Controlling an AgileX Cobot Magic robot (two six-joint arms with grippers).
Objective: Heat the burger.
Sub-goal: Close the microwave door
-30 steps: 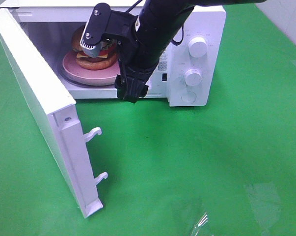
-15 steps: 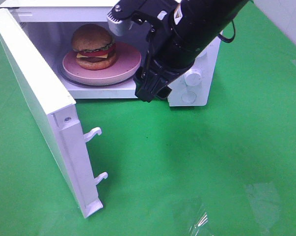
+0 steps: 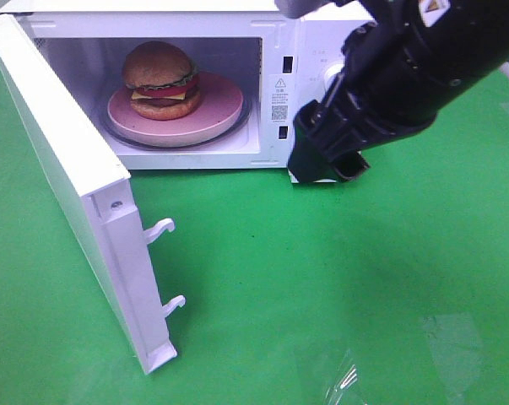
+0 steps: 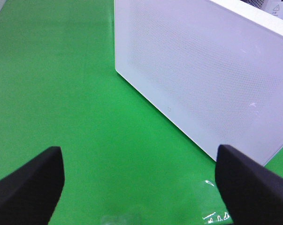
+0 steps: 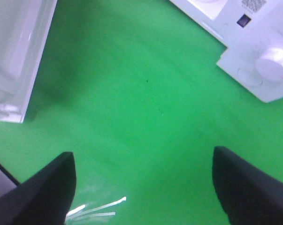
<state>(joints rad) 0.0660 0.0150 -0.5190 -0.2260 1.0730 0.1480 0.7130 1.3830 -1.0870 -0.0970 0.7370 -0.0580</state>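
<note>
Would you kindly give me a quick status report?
Left gripper open, empty; right gripper open, empty. Burger on pink plate inside microwave. Door wide open.

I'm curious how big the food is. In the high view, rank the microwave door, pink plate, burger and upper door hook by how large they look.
1. microwave door, nearest the camera, so it looks even bigger
2. pink plate
3. burger
4. upper door hook, smallest, though nearer than the burger
</note>
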